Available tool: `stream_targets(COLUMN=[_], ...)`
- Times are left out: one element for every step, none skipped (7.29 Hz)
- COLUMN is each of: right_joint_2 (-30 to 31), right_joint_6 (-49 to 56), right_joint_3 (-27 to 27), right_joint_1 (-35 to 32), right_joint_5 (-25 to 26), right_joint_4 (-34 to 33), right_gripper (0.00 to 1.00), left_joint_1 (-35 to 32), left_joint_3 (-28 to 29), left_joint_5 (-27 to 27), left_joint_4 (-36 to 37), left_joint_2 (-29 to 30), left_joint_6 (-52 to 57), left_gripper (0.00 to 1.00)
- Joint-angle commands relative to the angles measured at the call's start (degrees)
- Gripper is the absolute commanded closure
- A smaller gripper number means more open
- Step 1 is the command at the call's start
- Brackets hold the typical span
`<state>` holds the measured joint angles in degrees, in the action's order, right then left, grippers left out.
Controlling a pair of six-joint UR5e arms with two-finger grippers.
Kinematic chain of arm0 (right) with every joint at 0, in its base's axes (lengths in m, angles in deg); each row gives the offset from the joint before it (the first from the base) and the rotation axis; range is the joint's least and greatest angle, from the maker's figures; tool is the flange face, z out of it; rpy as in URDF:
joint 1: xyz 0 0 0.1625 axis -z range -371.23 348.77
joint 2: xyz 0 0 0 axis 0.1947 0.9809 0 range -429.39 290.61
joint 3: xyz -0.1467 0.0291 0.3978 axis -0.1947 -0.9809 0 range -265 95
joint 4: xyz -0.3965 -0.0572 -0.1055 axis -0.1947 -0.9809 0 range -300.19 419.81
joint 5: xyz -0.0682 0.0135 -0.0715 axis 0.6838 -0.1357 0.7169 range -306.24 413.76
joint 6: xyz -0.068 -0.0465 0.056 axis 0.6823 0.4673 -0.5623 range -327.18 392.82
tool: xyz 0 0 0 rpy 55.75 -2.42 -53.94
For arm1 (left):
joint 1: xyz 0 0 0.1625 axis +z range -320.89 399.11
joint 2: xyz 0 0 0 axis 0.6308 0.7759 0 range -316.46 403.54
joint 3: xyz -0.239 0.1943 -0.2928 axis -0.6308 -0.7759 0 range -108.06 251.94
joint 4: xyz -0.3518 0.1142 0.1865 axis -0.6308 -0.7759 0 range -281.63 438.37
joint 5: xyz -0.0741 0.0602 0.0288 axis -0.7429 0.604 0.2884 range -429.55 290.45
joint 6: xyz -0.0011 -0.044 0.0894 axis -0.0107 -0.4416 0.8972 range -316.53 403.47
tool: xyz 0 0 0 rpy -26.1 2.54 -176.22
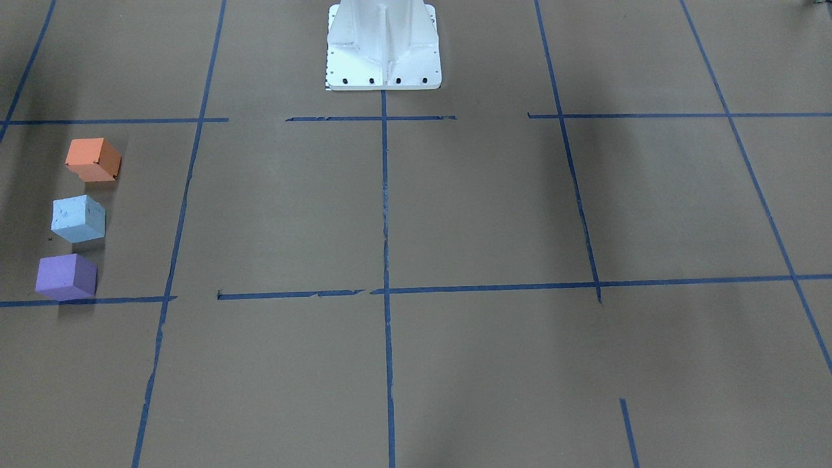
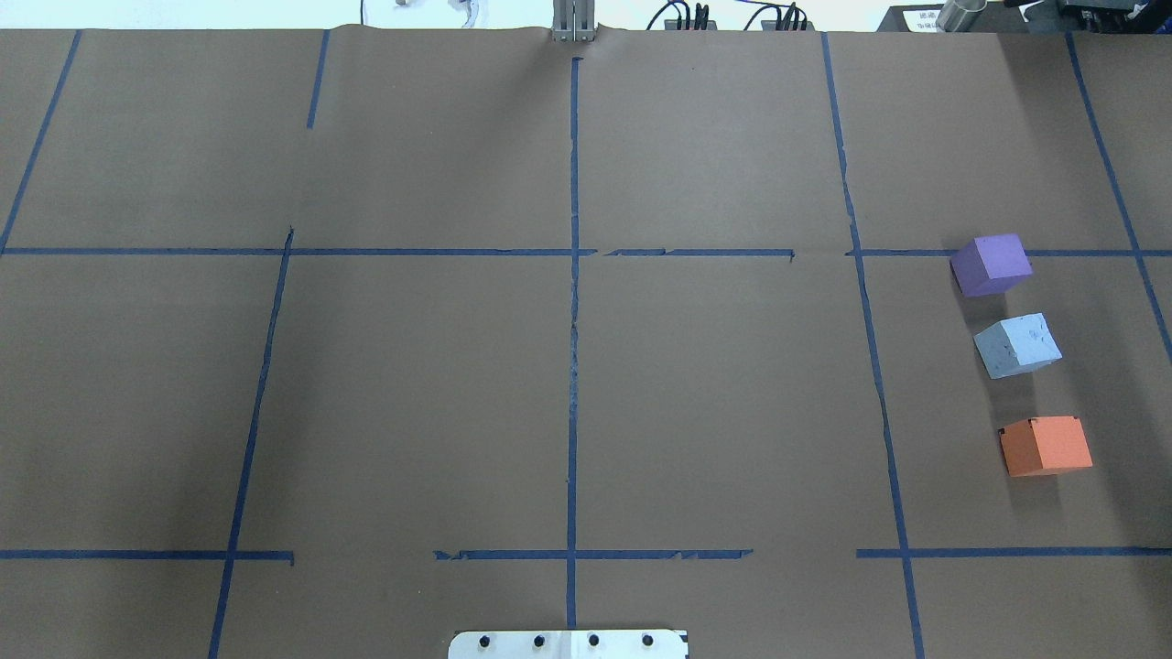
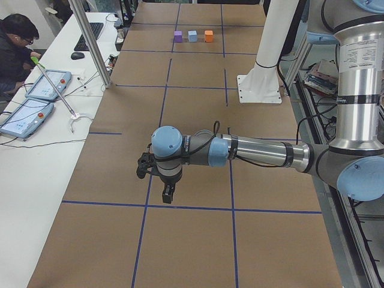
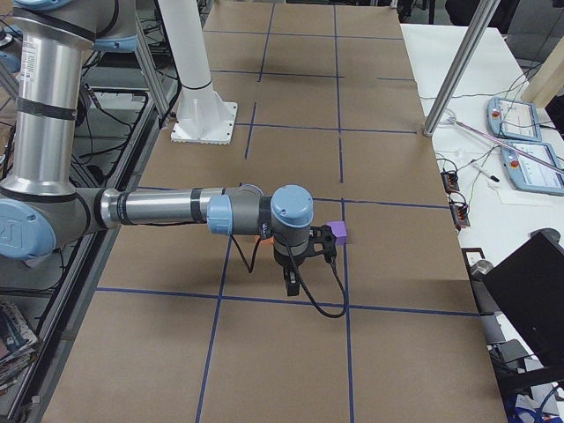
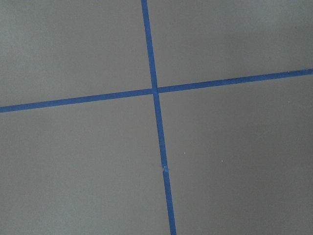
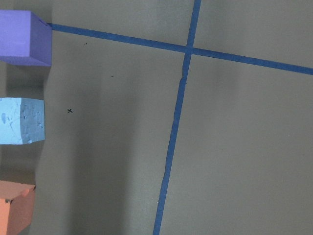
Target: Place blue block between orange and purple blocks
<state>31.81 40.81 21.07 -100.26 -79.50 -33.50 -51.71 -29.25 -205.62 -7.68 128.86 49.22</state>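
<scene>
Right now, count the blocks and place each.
3, in a row on the robot's right: orange block nearest the robot, blue block in the middle, purple block farthest. None seems hidden.

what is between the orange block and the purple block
The blue block sits between the orange block and the purple block, touching neither, clearest in the overhead view.

Desk (image 2: pixel 412 394), robot's right side: one row, each piece apart. Near block (image 2: pixel 1046 446) closest to base (image 2: pixel 568 644), middle block (image 2: pixel 1017 346) between, far block (image 2: pixel 991 264) touching tape line (image 2: pixel 906 253).
</scene>
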Motion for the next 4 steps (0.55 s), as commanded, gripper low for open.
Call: stream_targets(right_joint_2=[0.0,-0.1,-0.1,-0.1], right_joint_6=[-0.1,-0.2,-0.2,-0.2], right_joint_3=[0.0,0.0,0.0,0.0], right_joint_1=[0.0,0.1,0.1,0.1], right_joint_5=[-0.1,-0.1,-0.2,-1.6], right_joint_4=[0.8,0.8,0.8,0.8], right_gripper=[0.00,0.00,0.00,0.00], left_joint_1=[0.1,0.1,0.1,0.1], left_joint_3=[0.0,-0.1,-0.1,-0.5], left_joint_5=[0.0,0.0,0.0,0.0], left_joint_4=[0.0,0.0,0.0,0.0], left_joint_2=[-0.3,-0.3,-0.5,-1.1], left_joint_6=[0.0,0.0,0.0,0.0], left_gripper=[0.00,0.00,0.00,0.00])
